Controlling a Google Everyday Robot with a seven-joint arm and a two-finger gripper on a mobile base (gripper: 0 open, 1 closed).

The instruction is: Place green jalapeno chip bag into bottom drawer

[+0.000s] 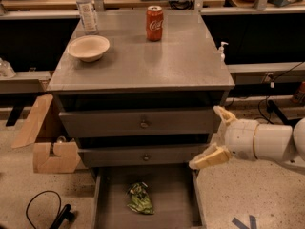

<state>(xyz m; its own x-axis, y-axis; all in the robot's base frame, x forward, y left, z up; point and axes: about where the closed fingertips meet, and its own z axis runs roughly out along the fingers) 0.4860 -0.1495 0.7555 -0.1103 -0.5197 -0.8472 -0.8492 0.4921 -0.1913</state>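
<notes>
- The green jalapeno chip bag (139,198) lies crumpled on the flat floor of the bottom drawer (174,197), near its middle and apart from the side walls. Judged from that, the placing itself looks done.
- The claw (217,136) hangs at the cabinet's right front corner, level with the middle drawer (143,155), above and to the right of the open tray. Its two pale fingers are spread wide, one up and one down, with nothing between them.
- Spread and empty like this, beside the tray and not over it, the claw touches neither the bag nor, as far as the angle shows, the cabinet front.
- The bottom drawer stands pulled out, so the bag is in plain sight; the two knobbed drawers above are pushed in.
- On the bench (181,66) stand a red soda can (154,23), a pale bowl (88,47) and a water bottle (86,8), all well away from the arm and no part of this job.
- A cardboard box (47,142) leans on the floor to the cabinet's left, out of the claw's way.
</notes>
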